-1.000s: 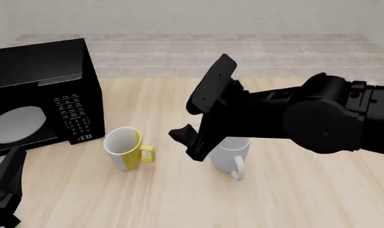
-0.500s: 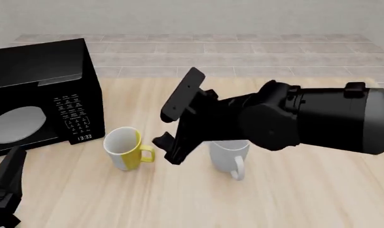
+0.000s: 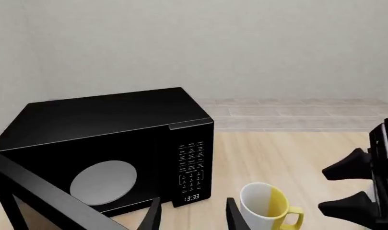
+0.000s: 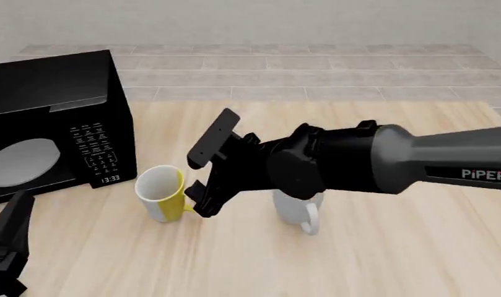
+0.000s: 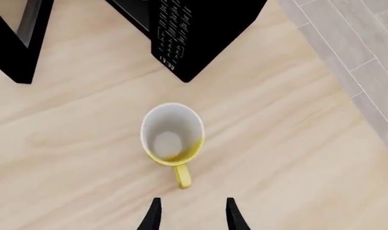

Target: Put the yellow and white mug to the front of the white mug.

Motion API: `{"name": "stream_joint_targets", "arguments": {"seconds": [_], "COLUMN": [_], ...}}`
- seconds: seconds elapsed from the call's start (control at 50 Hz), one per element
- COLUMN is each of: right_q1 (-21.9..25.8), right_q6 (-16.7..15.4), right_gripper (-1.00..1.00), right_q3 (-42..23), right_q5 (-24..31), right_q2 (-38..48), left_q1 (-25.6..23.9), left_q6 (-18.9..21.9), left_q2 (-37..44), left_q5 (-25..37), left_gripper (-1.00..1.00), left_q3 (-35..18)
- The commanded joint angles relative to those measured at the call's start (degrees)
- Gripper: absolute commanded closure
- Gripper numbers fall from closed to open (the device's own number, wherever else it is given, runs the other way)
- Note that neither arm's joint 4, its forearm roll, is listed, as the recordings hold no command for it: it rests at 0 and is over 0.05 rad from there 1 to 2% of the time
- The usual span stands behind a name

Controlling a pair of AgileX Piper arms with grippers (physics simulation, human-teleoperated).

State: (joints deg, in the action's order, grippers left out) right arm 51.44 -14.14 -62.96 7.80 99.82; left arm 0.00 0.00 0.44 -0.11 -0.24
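Note:
The yellow and white mug stands upright on the wooden table, its yellow handle pointing right. It also shows in the left wrist view and the right wrist view. The white mug stands to its right, partly hidden behind my right arm. My right gripper is open and empty, just right of the yellow handle and slightly above it; its fingertips frame the handle side. My left gripper is open and empty at the near left.
A black microwave stands at the far left, close behind and left of the yellow and white mug; it also shows in the left wrist view and the right wrist view. My right arm spans the table's middle from the right.
My right gripper has swung left and down, from above the white mug to beside the yellow mug's handle. Both mugs and the left arm have not moved.

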Motion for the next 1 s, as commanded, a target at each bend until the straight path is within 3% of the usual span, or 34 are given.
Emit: {"name": "stream_joint_targets", "arguments": {"seconds": [0.02,0.3,0.5,1.0], "right_q1": [1.52,-0.51,-2.1,1.06], "right_q6": [1.19,1.93,0.1,2.34], "right_gripper": [-1.0,-1.0,-1.0,-1.0], "right_q3": [-0.83,-1.82,-3.83,-4.18], "right_q5": [-1.82,-4.24,-4.9,-7.7], "right_q2": [4.26,8.43,12.62,18.79], "left_q1": [0.0,-0.02,0.0,0.01], "left_q6": [0.02,0.0,0.01,0.0], "left_q2": [0.02,0.01,0.0,0.0], "left_q5": [0.0,0.0,0.0,0.0], "left_gripper": [-1.0,-1.0,-1.0,-1.0], "left_q3": [0.0,0.0,0.0,0.0]}}
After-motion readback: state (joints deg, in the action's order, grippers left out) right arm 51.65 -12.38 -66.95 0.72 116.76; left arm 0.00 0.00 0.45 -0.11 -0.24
